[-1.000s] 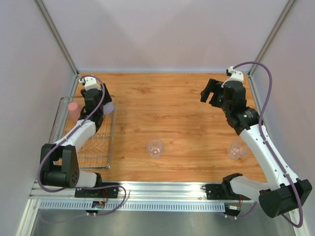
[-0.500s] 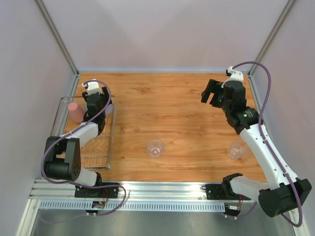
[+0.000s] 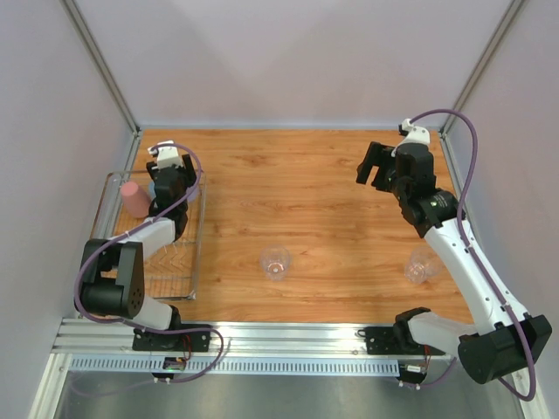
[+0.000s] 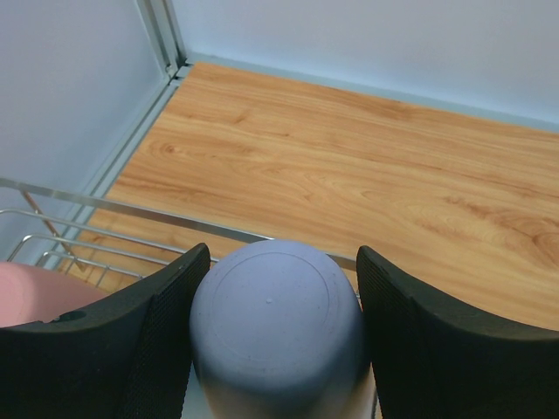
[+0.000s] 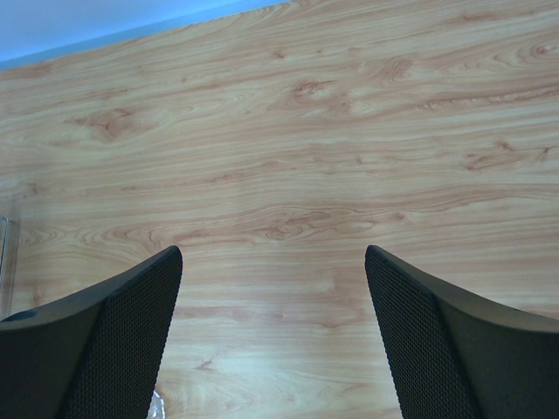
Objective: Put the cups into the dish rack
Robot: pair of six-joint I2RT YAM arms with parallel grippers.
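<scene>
A lavender cup (image 4: 275, 327) is clamped between the left fingers (image 4: 166, 340) over the dish rack (image 3: 199, 236), by the far-left corner of the tabletop (image 3: 306, 192). Its closed base is turned up, with its long axis roughly upright, across the fingers. The right fingers (image 5: 113, 340) are held apart.

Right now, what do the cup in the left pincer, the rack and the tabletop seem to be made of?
Lavender cup: probably plastic, opaque and matte, with a faint moulded ring on its base. Dish rack: thin metal wire, silvery and shiny. Table: wood-grain surface, smooth with a low sheen; whether it is solid wood or laminate cannot be told.
</scene>
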